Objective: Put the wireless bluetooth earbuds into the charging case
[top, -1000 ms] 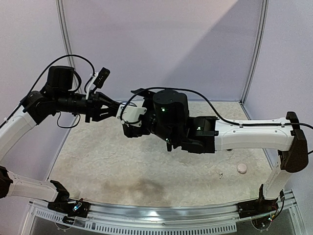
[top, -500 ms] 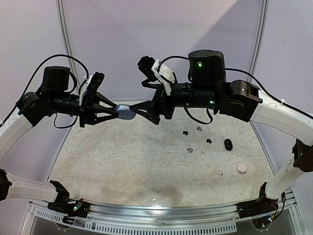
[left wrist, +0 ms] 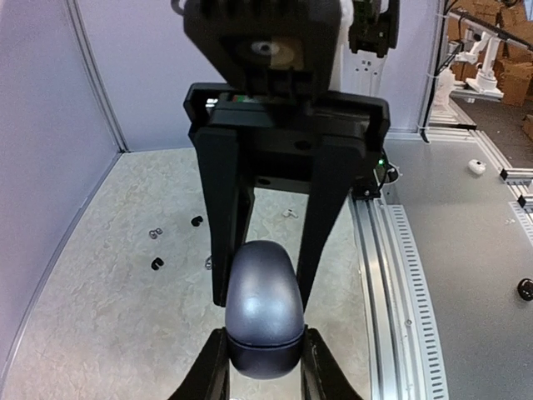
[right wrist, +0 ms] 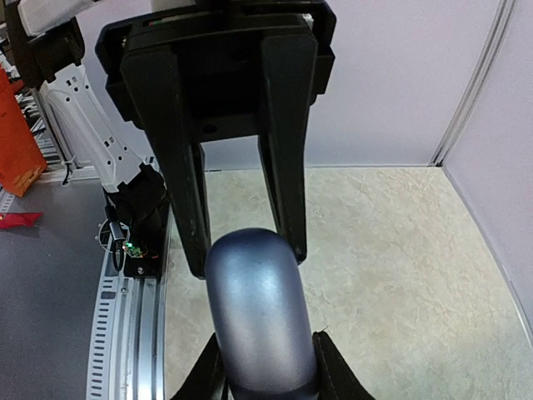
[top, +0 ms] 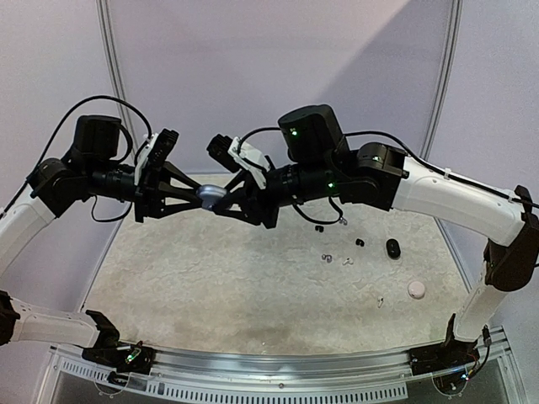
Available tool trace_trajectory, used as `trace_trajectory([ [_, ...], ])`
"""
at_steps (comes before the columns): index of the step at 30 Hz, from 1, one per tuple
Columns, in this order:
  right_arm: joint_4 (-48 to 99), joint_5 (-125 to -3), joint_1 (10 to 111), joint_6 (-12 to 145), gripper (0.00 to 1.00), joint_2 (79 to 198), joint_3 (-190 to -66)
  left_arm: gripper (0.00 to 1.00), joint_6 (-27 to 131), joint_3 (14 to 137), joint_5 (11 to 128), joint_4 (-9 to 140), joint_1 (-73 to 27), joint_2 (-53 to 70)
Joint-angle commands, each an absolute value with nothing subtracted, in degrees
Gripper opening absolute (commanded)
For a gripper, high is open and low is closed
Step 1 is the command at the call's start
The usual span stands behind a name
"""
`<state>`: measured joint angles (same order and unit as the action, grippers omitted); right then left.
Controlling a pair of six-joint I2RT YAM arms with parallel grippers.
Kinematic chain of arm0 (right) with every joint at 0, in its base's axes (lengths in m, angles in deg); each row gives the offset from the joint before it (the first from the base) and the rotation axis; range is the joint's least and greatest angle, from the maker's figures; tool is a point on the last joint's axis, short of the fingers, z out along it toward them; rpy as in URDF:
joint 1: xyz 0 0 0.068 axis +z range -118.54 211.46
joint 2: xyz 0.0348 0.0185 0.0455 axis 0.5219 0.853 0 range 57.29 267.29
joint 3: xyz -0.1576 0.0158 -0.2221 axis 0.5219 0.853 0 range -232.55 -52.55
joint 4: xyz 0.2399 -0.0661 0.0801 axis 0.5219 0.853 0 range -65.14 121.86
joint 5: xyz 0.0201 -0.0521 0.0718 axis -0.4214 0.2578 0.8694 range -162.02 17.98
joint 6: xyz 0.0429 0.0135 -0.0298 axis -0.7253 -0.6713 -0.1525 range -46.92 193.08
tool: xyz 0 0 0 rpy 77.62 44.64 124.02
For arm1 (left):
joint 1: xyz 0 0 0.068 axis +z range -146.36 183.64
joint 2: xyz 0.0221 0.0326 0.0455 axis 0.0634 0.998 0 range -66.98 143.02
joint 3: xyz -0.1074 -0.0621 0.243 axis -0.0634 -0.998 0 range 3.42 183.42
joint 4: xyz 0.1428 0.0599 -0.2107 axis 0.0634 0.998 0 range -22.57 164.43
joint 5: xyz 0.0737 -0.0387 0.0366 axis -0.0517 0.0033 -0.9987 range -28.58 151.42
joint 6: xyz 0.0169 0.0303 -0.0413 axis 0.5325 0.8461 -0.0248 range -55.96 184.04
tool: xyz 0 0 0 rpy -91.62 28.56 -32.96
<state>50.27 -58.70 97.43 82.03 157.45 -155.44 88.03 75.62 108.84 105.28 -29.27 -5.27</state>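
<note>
High above the table, a closed, pebble-shaped grey-blue charging case point(top: 212, 196) is pinched from both ends. My left gripper point(top: 200, 195) is shut on one end, its fingers on either side of the case point(left wrist: 265, 312). From the opposite side my right gripper point(top: 226, 199) is shut on the other end point(right wrist: 260, 317). The lid seam shows just above my left fingers point(left wrist: 210, 367). Several tiny earbuds lie loose on the table at right: black point(top: 320, 227), silvery grey point(top: 327, 258) and white point(top: 347, 261). Some also show in the left wrist view, such as a black earbud point(left wrist: 156, 263).
A black case point(top: 392, 248) and a pale round case point(top: 416, 289) lie on the table's right side. A metal rail point(top: 269, 370) runs along the near edge. Walls close in the back and both sides.
The right arm moved left to the case held by the left gripper, and its jaws closed on it. The left gripper kept its hold.
</note>
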Motion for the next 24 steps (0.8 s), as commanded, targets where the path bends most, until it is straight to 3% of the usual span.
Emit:
trace_trajectory([
  [1, 50.72, -56.80, 97.38, 83.03, 0.02, 156.99, -156.01, 0.00, 88.77, 74.97, 108.84, 106.37, -29.85, -6.07],
  [4, 50.71, -57.13, 97.46, 83.82, 0.00, 156.38, -155.76, 0.00, 86.83, 74.47, 109.08, 105.74, -29.85, -6.16],
  [5, 50.70, -57.05, 97.39, 84.13, 0.00, 156.07, -155.69, 0.15, 85.49, 74.19, 109.26, 105.19, -29.85, -6.16],
  [7, 50.68, -57.04, 97.41, 84.70, 0.00, 155.53, -155.64, 0.58, 83.35, 73.37, 110.16, 104.38, -29.76, -6.26],
  [8, 50.50, -56.90, 97.46, 85.00, 0.00, 155.29, -155.64, 0.68, 82.89, 72.76, 110.76, 104.27, -29.76, -6.33],
  [9, 50.28, -56.65, 97.40, 85.13, 0.00, 154.85, -155.64, 0.71, 82.77, 72.09, 111.21, 104.18, -29.76, -6.40],
  [11, 49.86, -56.02, 97.35, 85.44, 0.00, 154.37, -155.60, 0.67, 82.84, 70.75, 111.30, 103.77, -29.76, -6.46],
  [15, 50.47, -55.54, 97.38, 86.00, 0.00, 154.14, -155.96, 0.38, 79.73, 69.55, 110.64, 98.98, -29.80, -6.64],
  [16, 50.98, -55.92, 97.41, 86.40, 0.00, 154.10, -156.04, 0.35, 79.01, 69.78, 110.80, 98.08, -29.84, -6.42],
  [24, 52.54, -57.58, 97.42, 87.51, 0.00, 154.21, -157.15, 0.39, 78.25, 70.98, 113.61, 96.79, -30.54, -5.75],
])
